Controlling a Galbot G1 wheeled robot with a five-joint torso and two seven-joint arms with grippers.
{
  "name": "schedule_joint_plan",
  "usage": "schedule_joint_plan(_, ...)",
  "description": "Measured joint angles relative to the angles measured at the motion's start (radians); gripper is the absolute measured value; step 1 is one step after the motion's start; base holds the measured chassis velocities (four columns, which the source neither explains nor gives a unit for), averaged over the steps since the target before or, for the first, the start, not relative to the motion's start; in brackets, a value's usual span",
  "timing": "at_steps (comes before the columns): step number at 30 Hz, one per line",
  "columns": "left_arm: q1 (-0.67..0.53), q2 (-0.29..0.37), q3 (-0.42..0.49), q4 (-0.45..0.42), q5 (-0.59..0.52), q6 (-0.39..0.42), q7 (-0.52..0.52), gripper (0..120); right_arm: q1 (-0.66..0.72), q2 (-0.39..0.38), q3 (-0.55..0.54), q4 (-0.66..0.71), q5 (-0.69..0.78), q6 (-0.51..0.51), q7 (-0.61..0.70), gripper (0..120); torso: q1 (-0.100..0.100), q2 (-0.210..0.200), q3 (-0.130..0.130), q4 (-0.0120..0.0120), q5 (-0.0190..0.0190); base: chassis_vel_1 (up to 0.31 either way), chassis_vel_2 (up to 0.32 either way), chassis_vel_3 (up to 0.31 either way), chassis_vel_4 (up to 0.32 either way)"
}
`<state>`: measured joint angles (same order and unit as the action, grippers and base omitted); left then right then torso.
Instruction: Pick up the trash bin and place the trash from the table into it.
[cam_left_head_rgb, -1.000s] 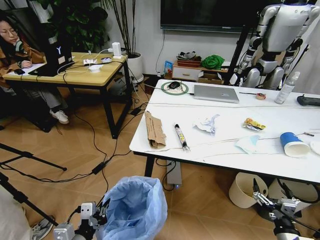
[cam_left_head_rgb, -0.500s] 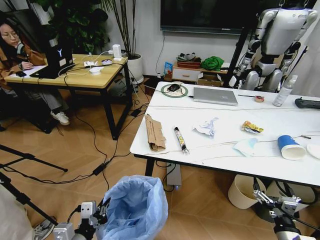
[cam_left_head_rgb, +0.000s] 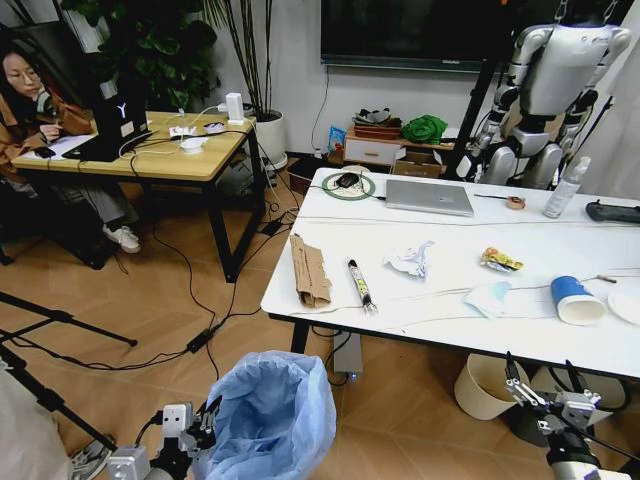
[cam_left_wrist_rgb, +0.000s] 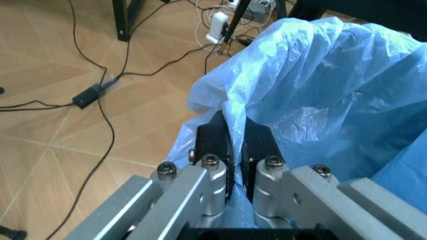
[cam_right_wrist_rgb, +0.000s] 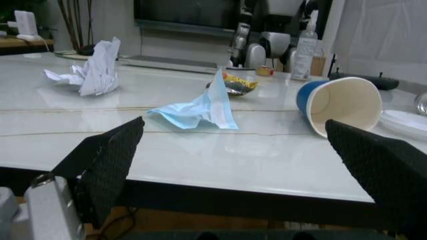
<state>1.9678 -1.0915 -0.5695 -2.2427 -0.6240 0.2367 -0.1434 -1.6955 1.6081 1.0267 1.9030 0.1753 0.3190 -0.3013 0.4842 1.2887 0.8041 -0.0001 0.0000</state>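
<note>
Holding the trash bin (cam_left_head_rgb: 272, 415) by its blue bag, the left gripper (cam_left_wrist_rgb: 233, 150) has its fingers pinched on a fold of plastic at the rim, low in front of the table (cam_left_head_rgb: 330, 285) near its left corner. My worry is that thin plastic slipping or tearing, dropping the bin. The right gripper (cam_right_wrist_rgb: 233, 150) hangs wide open just below the table's front edge, facing the paper cup (cam_right_wrist_rgb: 337, 105) and face mask (cam_right_wrist_rgb: 197, 111). Plenty of bare floor left of the table.
</note>
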Motion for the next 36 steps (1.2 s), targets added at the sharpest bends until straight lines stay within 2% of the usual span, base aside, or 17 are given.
schedule_joint_plan(13,0.002,-0.001,-0.001,0.007,0.019,-0.021,0.015,0,0.002,0.0,-0.005,-0.001,-0.007,0.0,-0.001,100,0.033,0.073,0.04,0.0,0.0,0.0,0.0,0.0,0.0)
schedule_joint_plan(36,-0.002,-0.008,-0.003,0.028,0.049,-0.034,0.023,0,0.013,0.0,-0.013,-0.004,-0.012,-0.005,-0.002,100,0.032,0.07,0.037,0.0001,0.0,0.0,0.0,0.0,0.0)
